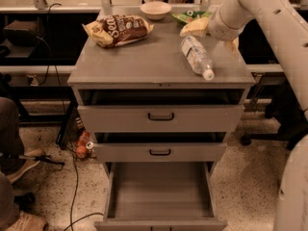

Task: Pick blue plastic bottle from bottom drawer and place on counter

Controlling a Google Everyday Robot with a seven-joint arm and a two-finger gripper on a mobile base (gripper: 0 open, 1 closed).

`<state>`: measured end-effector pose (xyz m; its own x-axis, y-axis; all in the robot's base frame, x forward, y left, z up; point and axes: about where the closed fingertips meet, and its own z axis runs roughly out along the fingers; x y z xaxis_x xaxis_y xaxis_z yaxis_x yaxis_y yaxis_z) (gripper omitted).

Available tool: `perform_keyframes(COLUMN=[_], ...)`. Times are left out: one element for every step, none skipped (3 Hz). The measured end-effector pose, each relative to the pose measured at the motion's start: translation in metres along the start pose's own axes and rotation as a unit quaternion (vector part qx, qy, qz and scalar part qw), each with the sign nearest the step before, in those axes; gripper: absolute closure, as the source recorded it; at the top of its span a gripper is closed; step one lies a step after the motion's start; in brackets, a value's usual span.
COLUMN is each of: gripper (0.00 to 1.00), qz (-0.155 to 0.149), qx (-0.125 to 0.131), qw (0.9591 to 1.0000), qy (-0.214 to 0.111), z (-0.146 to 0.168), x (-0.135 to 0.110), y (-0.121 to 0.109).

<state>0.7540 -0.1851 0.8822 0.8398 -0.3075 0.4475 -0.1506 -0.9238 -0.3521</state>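
The blue plastic bottle [197,57] lies on its side on the counter [139,61], at its right side, with the white cap pointing to the front edge. My gripper [214,35] is just behind and above the bottle, open, with its pale fingers [194,28] spread apart and nothing between them. The bottom drawer [161,221] is pulled out below and nothing shows inside it.
A brown chip bag [119,30] lies at the counter's back left. A white bowl [155,9] and a green packet [186,16] sit at the back edge. The two upper drawers stand slightly ajar. Cables and a person's feet are on the floor at left.
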Motion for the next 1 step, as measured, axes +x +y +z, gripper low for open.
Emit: perform_keyframes(gripper=[0.00], qz=[0.047], qx=[0.002], qw=[0.9980], qy=[0.043], z=[-0.0161], x=[0.0357], y=[0.0220])
